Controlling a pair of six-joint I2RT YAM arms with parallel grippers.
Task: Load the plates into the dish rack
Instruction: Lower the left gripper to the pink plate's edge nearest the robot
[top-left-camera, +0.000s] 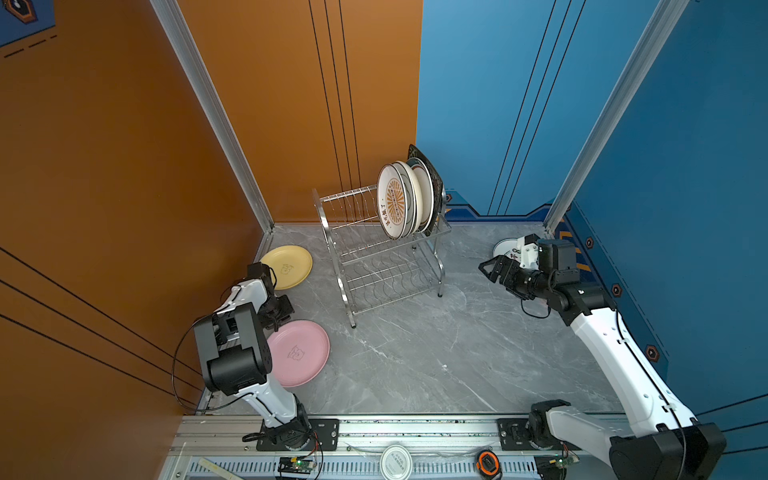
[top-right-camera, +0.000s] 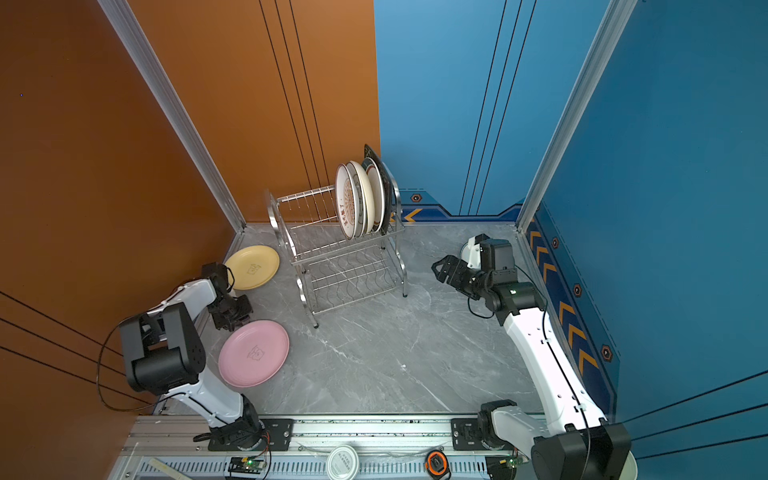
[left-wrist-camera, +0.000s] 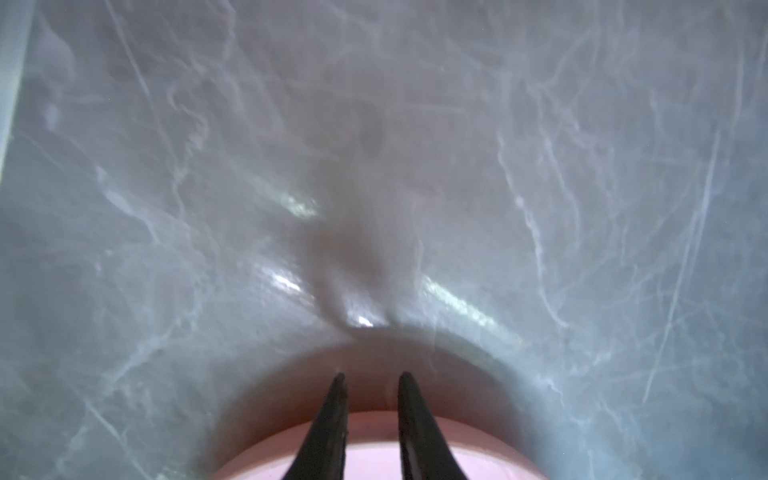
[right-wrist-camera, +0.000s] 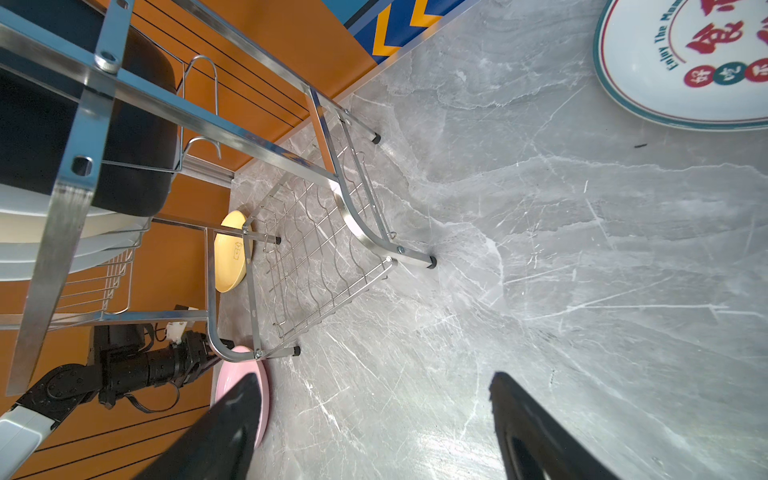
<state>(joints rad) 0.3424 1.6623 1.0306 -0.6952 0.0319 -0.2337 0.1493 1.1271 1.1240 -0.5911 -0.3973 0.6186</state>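
Pink plate (top-left-camera: 298, 353) lies flat on the grey veined tabletop (top-left-camera: 415, 353). Its far rim sits directly beneath the tips of the left fingers (left-wrist-camera: 372, 376). Those fingers stand close together with only a narrow gap between them. In the left wrist view the rim shows through that gap, but whether they pinch it cannot be told.

The yellow plate (top-left-camera: 286, 267) lies flat just beyond the left fingers, on the side away from the pink one. The right fingers (top-left-camera: 487, 272) are spread wide above the tabletop and hold nothing. They point toward the dish rack (top-left-camera: 374, 253), which stands between the two pairs of fingers.

On the rack's upper tier, at the end nearer the right fingers, plates stand on edge. A sunburst plate (top-left-camera: 392, 201) is at the front and a black square plate (top-left-camera: 430, 174) at the back, with pale ones between. A lettered white plate (right-wrist-camera: 685, 62) lies flat behind the right fingers.
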